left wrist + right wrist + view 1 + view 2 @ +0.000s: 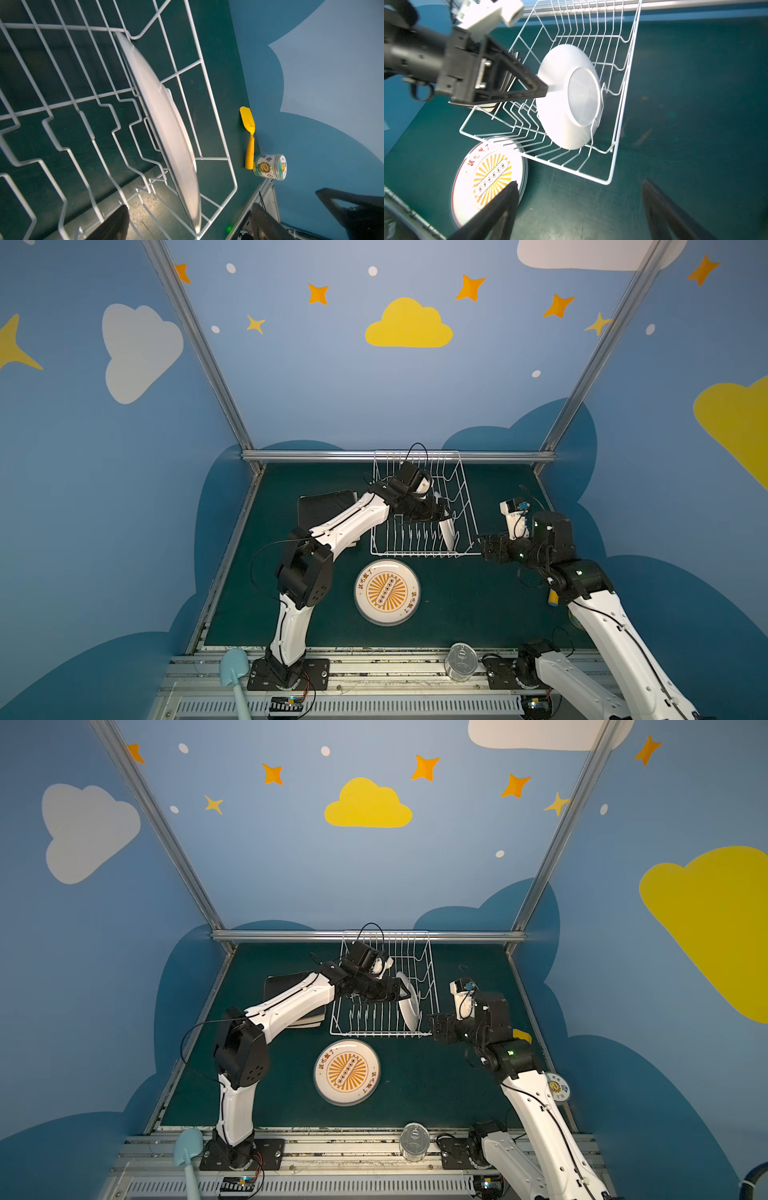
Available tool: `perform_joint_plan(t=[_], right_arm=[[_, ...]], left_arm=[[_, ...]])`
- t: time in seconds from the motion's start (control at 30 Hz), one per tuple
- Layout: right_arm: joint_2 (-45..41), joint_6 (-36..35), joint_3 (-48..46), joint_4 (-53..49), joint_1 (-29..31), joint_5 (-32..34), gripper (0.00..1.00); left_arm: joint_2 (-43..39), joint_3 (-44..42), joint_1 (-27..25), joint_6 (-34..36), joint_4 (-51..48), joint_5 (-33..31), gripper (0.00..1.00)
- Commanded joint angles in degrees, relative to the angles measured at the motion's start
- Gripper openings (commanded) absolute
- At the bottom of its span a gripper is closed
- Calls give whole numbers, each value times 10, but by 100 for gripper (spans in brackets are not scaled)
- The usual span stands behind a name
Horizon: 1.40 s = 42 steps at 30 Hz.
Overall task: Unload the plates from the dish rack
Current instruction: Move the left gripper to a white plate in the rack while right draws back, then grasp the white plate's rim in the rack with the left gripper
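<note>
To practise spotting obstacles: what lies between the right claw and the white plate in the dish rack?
The dish rack: its wire side wall separates right claw from white plate, in the right wrist view.

The white-shelled left arm (291, 626) and its twin, the white-shelled right arm (611, 635), have glossy white covers on their long links and blocky matt black joint housings (305, 572). A thin black cable (255, 560) loops free beside the left elbow, and more runs along the shells. Each arm stands on a flat black base mount (318, 670) with pale screw heads. Small green lights (510, 1052) glow on the right arm's joints. A white boxy wrist camera (488, 14) tops each wrist; the right one carries a blue plug (523, 504). The left gripper (189, 205) and right gripper (579, 181) have black fingers (519, 81) shaped as hollow triangular frames.
</note>
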Motion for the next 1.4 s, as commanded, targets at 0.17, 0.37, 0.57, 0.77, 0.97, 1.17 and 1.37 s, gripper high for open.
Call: perform_joint_plan(t=[0.17,0.37,0.57,0.77,0.97,1.17,1.37], right_arm=[[-9,5,4,-20,-17,-59,91],[-11,7,4,-12,-19,-62,91],[-7,6,13,-13,-20,-64,91],[-6,-9,18,-12,-21,-57,91],[-7,-4,20,-12,-24,-57,91],[-12,-1,12,-11,-23,-53,91],[-13,-1,12,-11,-24,-48,91]], left_arm=[[52,62,-9,8,-17,-15,81],[76,89,-16,-1,-32,-58,74],[83,96,-20,-18,-35,-86,65],[84,98,-26,-24,-28,-87,56],[97,112,-31,-25,-41,-86,52],[98,110,-31,-27,-41,-79,48],[97,105,-32,-31,-38,-75,36]])
